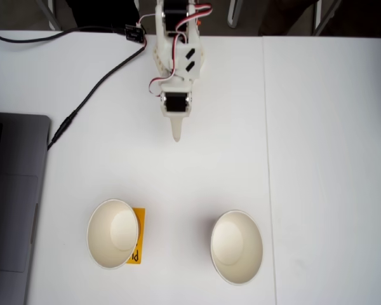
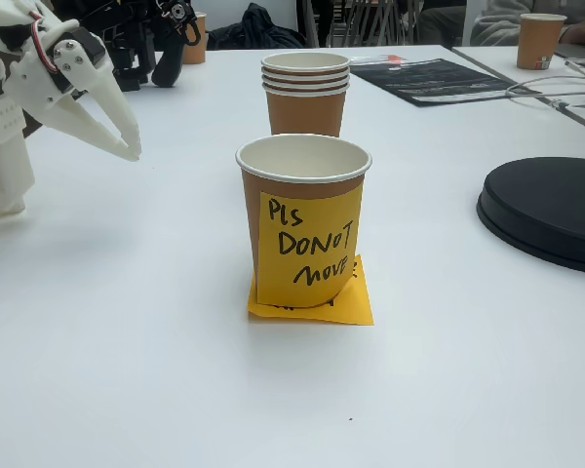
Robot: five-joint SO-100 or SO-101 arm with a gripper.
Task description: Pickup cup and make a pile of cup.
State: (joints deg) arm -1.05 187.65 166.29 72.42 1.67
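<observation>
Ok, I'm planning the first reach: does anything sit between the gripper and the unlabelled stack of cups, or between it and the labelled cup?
Nothing visible blocks either path. From above, bare table lies between the gripper and the unlabelled stack. Between it and the labelled cup there is only the flat orange sticky note by the labelled cup.

A white table (image 1: 317,159) is seen from above. The white arm reaches down from the top edge, its gripper (image 1: 176,135) held over bare tabletop with the fingers drawn to a single point. A brown cup and a stack of brown cups stand upright near the bottom, well apart: the left cup (image 1: 112,233) rests on an orange sticky note (image 1: 138,236), the right stack (image 1: 237,246) on bare table. A grey laptop (image 1: 13,203) is seen at the left edge; a black cable (image 1: 82,105) runs nearby.
</observation>
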